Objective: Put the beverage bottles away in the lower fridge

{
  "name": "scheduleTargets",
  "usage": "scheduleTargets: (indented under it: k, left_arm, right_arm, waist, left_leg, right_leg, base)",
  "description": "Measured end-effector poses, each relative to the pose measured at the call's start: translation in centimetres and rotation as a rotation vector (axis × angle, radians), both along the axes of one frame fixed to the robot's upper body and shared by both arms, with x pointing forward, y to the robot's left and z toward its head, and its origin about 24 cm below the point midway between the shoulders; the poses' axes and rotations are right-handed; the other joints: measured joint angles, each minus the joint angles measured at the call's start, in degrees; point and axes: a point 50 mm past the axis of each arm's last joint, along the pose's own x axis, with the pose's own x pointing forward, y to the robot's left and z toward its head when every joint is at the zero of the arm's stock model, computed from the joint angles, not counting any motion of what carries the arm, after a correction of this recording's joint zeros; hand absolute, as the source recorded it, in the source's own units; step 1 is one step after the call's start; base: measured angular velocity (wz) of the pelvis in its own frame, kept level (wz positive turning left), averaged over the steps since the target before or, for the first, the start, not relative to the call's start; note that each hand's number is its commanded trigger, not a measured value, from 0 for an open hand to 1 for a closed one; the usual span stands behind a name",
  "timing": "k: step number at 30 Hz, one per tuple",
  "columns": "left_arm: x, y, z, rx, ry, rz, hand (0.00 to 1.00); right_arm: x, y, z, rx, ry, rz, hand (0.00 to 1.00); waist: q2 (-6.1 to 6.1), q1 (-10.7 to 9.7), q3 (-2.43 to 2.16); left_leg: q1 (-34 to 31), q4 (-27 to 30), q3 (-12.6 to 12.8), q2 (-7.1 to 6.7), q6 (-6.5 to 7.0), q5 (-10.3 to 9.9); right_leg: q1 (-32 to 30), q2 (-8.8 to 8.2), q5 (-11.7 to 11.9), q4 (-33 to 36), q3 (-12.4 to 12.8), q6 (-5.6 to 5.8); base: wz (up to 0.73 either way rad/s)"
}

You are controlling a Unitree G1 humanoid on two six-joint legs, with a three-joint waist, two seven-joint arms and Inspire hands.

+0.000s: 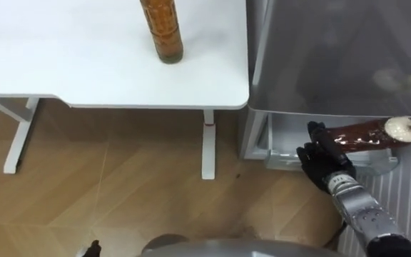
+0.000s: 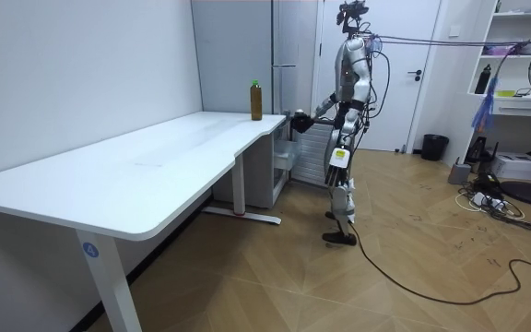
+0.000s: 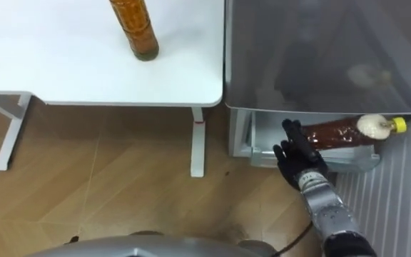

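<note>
A brown drink bottle with a yellow cap is held on its side above the open lower fridge compartment, cap toward the right. My right hand is at the bottle's base with its dark fingers closed on it, holding it. A second brown bottle stands upright on the white table, near its right end; the room view shows this bottle with a green cap. My left hand is a dark tip at the lower left edge. I stand facing the fridge.
The grey fridge top overhangs the lower compartment, right beside the table's rounded corner. A ribbed panel lies to the right of my forearm. Table legs stand on the wooden floor between me and the table.
</note>
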Motion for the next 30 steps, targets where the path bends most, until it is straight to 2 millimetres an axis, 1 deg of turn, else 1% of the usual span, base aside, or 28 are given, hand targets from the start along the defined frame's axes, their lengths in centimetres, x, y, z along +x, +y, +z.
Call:
scheduleTargets:
  k: [2, 5, 7, 8, 11, 13, 16, 18, 19, 20, 22, 23, 25, 26, 28, 29, 30]
  left_arm:
    - [1.0, -0.1, 0.0, -0.006, -0.021, -0.010, 0.00]
    - [1.9, -0.2, 0.0, -0.023, -0.033, -0.038, 0.00]
    - [2.5, -0.1, 0.1, -0.023, -0.041, -0.042, 0.00]
    - [2.7, -0.1, 0.1, -0.025, -0.042, -0.044, 0.00]
    - [4.2, 0.2, 0.1, -0.028, -0.053, -0.052, 0.00]
    - [5.0, 0.3, 0.1, -0.022, -0.057, -0.068, 0.00]
    - [6.3, 0.1, 0.3, -0.019, -0.077, -0.102, 0.00]
    - [7.2, -0.1, 0.4, -0.026, -0.102, -0.116, 0.00]
    - [7.9, -0.2, 0.5, -0.035, -0.125, -0.102, 0.00]
    - [8.2, -0.2, 0.6, -0.037, -0.133, -0.097, 0.00]
    - [8.6, -0.1, 0.6, -0.043, -0.140, -0.077, 0.00]
    - [8.6, -0.1, 0.6, -0.044, -0.138, -0.074, 0.00]
    - [8.6, -0.1, 0.5, -0.041, -0.124, -0.079, 0.00]
    - [8.5, 0.0, 0.5, -0.039, -0.121, -0.079, 0.00]
    - [8.6, 0.0, 0.6, -0.036, -0.122, -0.087, 0.00]
    - [8.8, -0.1, 0.6, -0.035, -0.125, -0.097, 0.00]
    - [8.9, -0.1, 0.6, -0.035, -0.126, -0.100, 0.00]
  right_arm:
    - [1.2, -0.3, 0.0, -0.007, 0.008, -0.007, 1.00]
    - [2.4, -0.6, 0.2, -0.009, 0.009, -0.023, 1.00]
    - [2.7, -1.0, 0.3, -0.013, 0.015, -0.041, 1.00]
    - [3.0, -1.2, 0.4, -0.015, 0.014, -0.048, 1.00]
    - [4.6, -1.7, 1.1, -0.025, 0.000, -0.076, 1.00]
    - [4.9, -1.9, 1.2, -0.027, 0.016, -0.086, 1.00]
    - [5.5, -2.1, 1.4, -0.040, 0.027, -0.078, 1.00]
    - [6.2, -2.2, 1.9, -0.045, 0.020, -0.079, 1.00]
    - [7.0, -2.4, 2.6, -0.054, 0.000, -0.074, 1.00]
    - [7.4, -2.5, 2.9, -0.060, -0.011, -0.072, 1.00]
    - [8.8, -2.7, 4.2, -0.076, -0.053, -0.061, 1.00]
    - [9.0, -2.8, 4.4, -0.079, -0.060, -0.059, 1.00]
    - [9.1, -3.5, 4.8, -0.099, -0.060, -0.055, 1.00]
    - [9.1, -3.6, 4.8, -0.104, -0.059, -0.051, 1.00]
    - [9.2, -3.9, 5.1, -0.120, -0.061, -0.041, 1.00]
    - [9.5, -3.9, 5.4, -0.125, -0.069, -0.039, 1.00]
    - [9.7, -4.0, 5.6, -0.126, -0.075, -0.038, 1.00]
  waist:
    - [-0.21, -0.2, 0.13]
    - [-0.41, -0.4, 0.26]
    - [-1.05, -0.4, 0.67]
    - [-1.19, -0.3, 0.77]
    - [-1.46, 0.2, 0.94]
    - [-1.47, 0.3, 0.98]
    - [-1.44, 1.2, 1.23]
    - [-1.19, 1.7, 1.93]
    - [-0.90, 1.7, 2.46]
    - [-0.86, 1.7, 2.56]
    - [-0.72, 2.2, 2.67]
    - [-0.69, 2.5, 2.69]
    - [-0.62, 3.7, 2.77]
    - [-0.63, 3.9, 2.78]
    - [-0.76, 4.7, 2.86]
    - [-0.87, 4.9, 2.90]
    - [-0.86, 5.2, 2.90]
  left_leg:
    - [-2.1, 0.0, -0.8, -0.40, 0.11, 0.6]
    - [-4.8, 0.2, -1.1, -0.76, 0.34, 1.2]
    - [-6.2, 0.3, -1.2, -0.98, 0.50, 1.5]
    - [-6.9, 0.4, -1.3, -1.08, 0.56, 1.7]
    - [-11.1, 1.8, -1.5, -1.47, 0.75, 2.0]
    - [-12.8, 2.5, -1.5, -1.68, 0.86, 2.1]
    - [-16.1, 4.5, -1.7, -1.92, 0.88, 2.1]
    - [-18.4, 6.1, -1.9, -2.14, 0.89, 2.1]
    - [-20.5, 7.3, -2.5, -2.51, 0.99, 2.2]
    - [-21.8, 7.8, -2.5, -2.68, 1.16, 2.3]
    - [-26.5, 10.9, -2.6, -3.21, 1.27, 2.3]
    - [-27.4, 11.6, -2.6, -3.32, 1.27, 2.3]
    - [-29.9, 13.8, -3.0, -3.96, 1.30, 2.3]
    - [-30.6, 14.3, -3.1, -4.16, 1.32, 2.3]
    - [-33.4, 16.1, -3.6, -4.90, 1.43, 2.2]
    - [-35.2, 17.2, -3.6, -4.98, 1.46, 2.2]
    - [-36.1, 17.8, -3.6, -5.22, 1.45, 2.2]
  right_leg:
    - [-1.7, -0.45, 0.0, 0.3, -1.0, 0.00]
    - [-4.4, -1.07, 0.0, 1.3, -1.7, 0.00]
    - [-6.4, -1.43, 0.0, 2.3, -1.9, 0.00]
    - [-7.0, -1.55, 0.0, 2.3, -2.0, 0.01]
    - [-11.8, -2.16, 0.2, 4.7, -2.1, 0.02]
    - [-13.4, -2.51, 0.2, 5.3, -2.4, 0.02]
    - [-16.5, -2.99, 0.2, 7.4, -2.4, 0.01]
    - [-18.6, -3.41, 0.1, 8.9, -2.5, -0.02]
    - [-20.7, -3.78, 0.0, 10.4, -2.6, -0.12]
    - [-21.9, -4.04, -0.2, 11.1, -2.6, -0.17]
    - [-26.6, -4.87, -0.6, 14.3, -2.4, -0.26]
    - [-27.5, -5.02, -0.6, 15.0, -2.4, -0.30]
    - [-29.7, -5.83, -1.3, 17.5, -2.4, -0.26]
    - [-30.3, -6.09, -1.6, 18.3, -2.4, -0.27]
    - [-33.2, -7.18, -3.0, 21.2, -2.5, -0.28]
    - [-35.0, -7.60, -3.3, 22.7, -2.5, -0.43]
    - [-35.9, -7.68, -3.4, 23.3, -2.5, -0.49]
  base:
    - [0.22]
    - [0.13]
    - [0.09]
    - [0.06]
    - [0.00]
    - [0.00]
    - [0.02]
    - [0.10]
    - [0.14]
    - [0.19]
    - [0.11]
    - [0.08]
    - [0.18]
    - [0.28]
    - [0.28]
    - [0.17]
    - [0.11]
